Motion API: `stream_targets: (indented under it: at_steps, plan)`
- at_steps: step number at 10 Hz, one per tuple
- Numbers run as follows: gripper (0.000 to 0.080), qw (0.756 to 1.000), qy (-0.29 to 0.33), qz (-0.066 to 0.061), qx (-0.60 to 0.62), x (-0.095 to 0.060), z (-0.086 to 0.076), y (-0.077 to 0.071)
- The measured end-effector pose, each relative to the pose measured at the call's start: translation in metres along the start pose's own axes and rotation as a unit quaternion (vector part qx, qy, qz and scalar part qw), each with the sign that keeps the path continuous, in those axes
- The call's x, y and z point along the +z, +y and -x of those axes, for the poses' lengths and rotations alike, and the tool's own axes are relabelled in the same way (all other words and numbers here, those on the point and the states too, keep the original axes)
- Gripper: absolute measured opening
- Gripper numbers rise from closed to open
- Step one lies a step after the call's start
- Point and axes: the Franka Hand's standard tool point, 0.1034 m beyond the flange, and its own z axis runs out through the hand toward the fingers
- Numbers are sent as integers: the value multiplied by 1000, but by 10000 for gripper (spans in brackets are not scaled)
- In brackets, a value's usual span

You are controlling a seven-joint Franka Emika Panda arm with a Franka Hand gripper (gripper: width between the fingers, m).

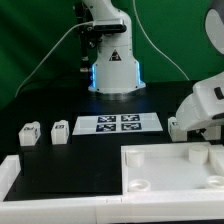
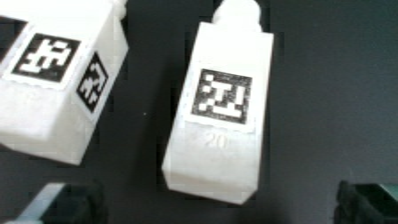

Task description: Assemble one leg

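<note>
Hand [image 2: 217, 208] spread wide and empty — the leg [image 2: 222, 105] lies clear of both fingertips [image 2: 63, 205], narrow gap to a second leg [image 2: 63, 80].

**Panda arm [image 1: 205, 100] bent downward at the exterior view's right, end effector [image 2: 217, 206] open**

Another robot's white base [image 1: 110, 68] stands upright at the far middle of the exterior view, lit blue along both sides. The arm's last white links loom large at the exterior view's right, bent over and pointing down. In the wrist view the end effector faces down at a slant, and its two dark fingertips [image 2: 63, 203] sit at opposite sides with a wide gap between them.
</note>
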Motion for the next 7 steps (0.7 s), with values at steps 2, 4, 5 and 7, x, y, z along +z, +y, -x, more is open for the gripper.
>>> stream_targets:
  at_steps: [2,4,5,7]
  plan:
    - [649,1000,-9,-2,14,9,2,-1]
    - [649,1000,-19,-6,19,16,3,-2]
    - [649,1000,-20,-5,20,18,3,-4]
    - [649,1000,-22,-4,19,20,3,-6]
